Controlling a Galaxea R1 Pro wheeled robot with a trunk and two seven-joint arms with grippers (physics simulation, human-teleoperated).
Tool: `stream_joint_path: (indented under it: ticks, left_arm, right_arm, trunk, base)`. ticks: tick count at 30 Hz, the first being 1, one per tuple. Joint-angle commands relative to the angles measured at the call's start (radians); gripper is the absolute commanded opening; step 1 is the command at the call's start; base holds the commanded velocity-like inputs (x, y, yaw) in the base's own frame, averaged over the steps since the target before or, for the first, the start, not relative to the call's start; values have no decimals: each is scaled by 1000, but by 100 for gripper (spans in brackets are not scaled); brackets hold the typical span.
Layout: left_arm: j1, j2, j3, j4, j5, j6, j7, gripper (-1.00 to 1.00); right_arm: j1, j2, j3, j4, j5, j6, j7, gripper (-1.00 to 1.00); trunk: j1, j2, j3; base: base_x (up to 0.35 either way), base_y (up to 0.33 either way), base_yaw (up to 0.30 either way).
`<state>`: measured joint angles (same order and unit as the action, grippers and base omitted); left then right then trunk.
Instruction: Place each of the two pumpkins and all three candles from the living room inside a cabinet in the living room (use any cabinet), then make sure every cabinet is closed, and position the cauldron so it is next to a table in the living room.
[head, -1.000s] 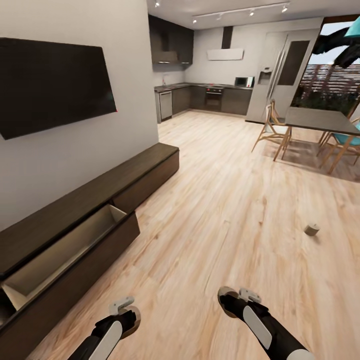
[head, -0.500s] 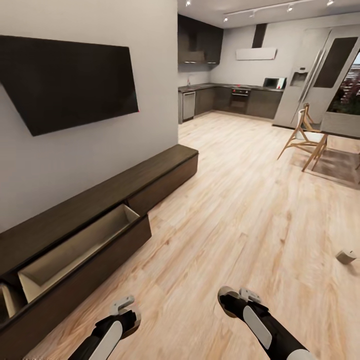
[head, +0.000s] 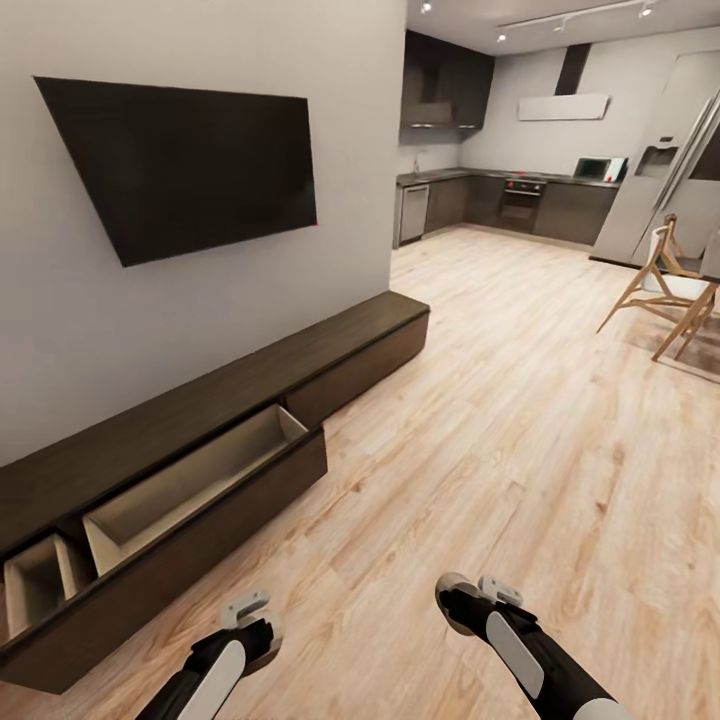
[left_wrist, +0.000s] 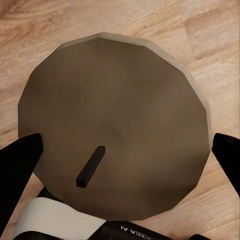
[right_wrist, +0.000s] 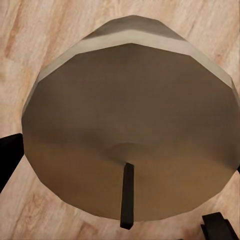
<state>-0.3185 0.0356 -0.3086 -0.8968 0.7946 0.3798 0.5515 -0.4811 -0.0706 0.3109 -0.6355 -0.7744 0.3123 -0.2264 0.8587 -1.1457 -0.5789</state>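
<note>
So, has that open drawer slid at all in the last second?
No. The camera turned; the open drawer sits just as far out from the cabinet as before.

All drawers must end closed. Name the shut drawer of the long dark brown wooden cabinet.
The farthest drawer: its front sits flush with the cabinet. The wide middle drawer and the nearest drawer stand pulled out, beige insides showing.

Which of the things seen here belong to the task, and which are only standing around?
Belong to the task:
- left candle, held in the left gripper
- right candle, held in the right gripper
- cabinet, with an open drawer

Only standing around:
- wall television
- wooden chair
- kitchen units
- fridge
</note>
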Motion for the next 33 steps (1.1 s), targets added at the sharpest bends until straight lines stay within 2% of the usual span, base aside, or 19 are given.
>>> stream_joint_path:
  ticks: [1,20,33]
  left_arm:
    - [-1,1,-4,-2,8,2,8,-100]
    - [-1,1,-4,0,14,4,8,-100]
    - [-1,2,5,-2,18,14,8,-100]
  right_arm:
    - [-1,-2,7,-2,-10,1,-10,-100]
    - [-1,-2,8,-3,-12,2,-10,-100]
    - [-1,0,15,-13,-7,19,-20,-100]
  trunk:
    - [-4,7,2]
    - [-77,140,62]
    - [-127,231,103]
  base:
    - [0,0,31]
    - [0,0,7]
    - [0,0,248]
